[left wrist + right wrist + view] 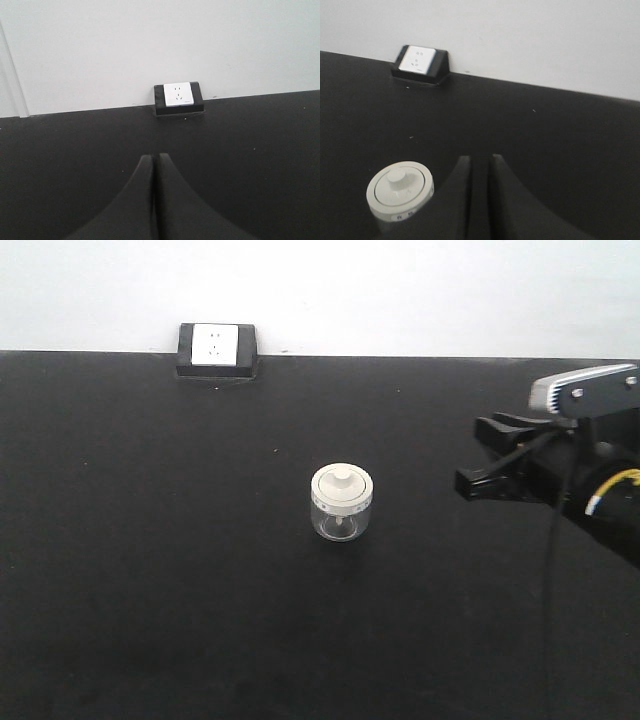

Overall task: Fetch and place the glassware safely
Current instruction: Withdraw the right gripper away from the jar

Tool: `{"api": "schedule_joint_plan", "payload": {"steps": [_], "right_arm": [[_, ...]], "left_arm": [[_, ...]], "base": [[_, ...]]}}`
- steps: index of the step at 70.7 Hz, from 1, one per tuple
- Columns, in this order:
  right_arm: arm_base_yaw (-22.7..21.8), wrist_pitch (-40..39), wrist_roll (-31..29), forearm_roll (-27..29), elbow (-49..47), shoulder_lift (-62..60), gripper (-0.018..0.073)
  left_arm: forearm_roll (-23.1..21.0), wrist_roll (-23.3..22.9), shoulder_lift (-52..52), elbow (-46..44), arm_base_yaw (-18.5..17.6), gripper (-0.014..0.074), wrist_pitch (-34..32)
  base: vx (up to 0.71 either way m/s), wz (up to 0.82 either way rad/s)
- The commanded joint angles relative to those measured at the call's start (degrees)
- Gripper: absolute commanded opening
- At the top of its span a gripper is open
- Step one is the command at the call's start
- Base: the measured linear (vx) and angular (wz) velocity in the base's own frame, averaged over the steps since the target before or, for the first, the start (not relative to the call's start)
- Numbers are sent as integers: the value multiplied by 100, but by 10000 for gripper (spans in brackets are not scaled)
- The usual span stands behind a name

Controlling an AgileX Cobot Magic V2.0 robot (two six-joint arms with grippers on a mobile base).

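On the near side of the worktop (150,640), nothing stands between me and the target. Mid-worktop sits the glass jar (342,503), upright, lid (400,189) on, knob central. My right end effector (500,460) hovers to its right at about jar height, apart from it; in the right wrist view the jar lies just left of the fingers (465,200), not between them. Those fingers show only a narrow gap, nearly clenched, holding nothing. The left end effector (155,165) is clenched, tips touching, empty, aimed at the back wall.

Step in hand, as I judge it: approach, before any grasp. Next move calls for spreading the right fingers wider than the jar body, shifting left to centre on it, then closing gently on the glass below the lid.

Farthest back, a wall socket (217,348) sits at the worktop's rear edge. Small dark marks ring the lid's rim; I cannot read them.
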Motion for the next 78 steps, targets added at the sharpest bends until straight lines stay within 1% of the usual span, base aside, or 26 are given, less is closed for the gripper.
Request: {"api": "schedule_joint_plan", "payload": {"steps": [1, 6, 18, 48, 62, 78], "right_arm": [[-44, 331, -47, 288, -134, -662, -11], [-44, 630, -47, 401, -134, -1019, -8], [-44, 1143, -62, 403, -91, -1754, -4], [-44, 1180, -39, 434, 1100, -3359, -3], [-44, 1549, -65, 388, 1427, -3999, -3], [-44, 1909, -65, 188, 1680, -4725, -3]], "left_arm": [[-39, -50, 1, -156, -30, -7, -407], [-39, -50, 1, -156, -30, -7, -407], [-39, -50, 1, -156, -30, -7, -407], [-39, -50, 1, -156, -30, -7, -407], [-39, -50, 1, -156, -30, -7, -407], [-39, -50, 1, -156, -30, -7, -407]], "base": [[0, 0], [0, 0], [0, 0], [0, 0], [0, 0], [0, 0]]}}
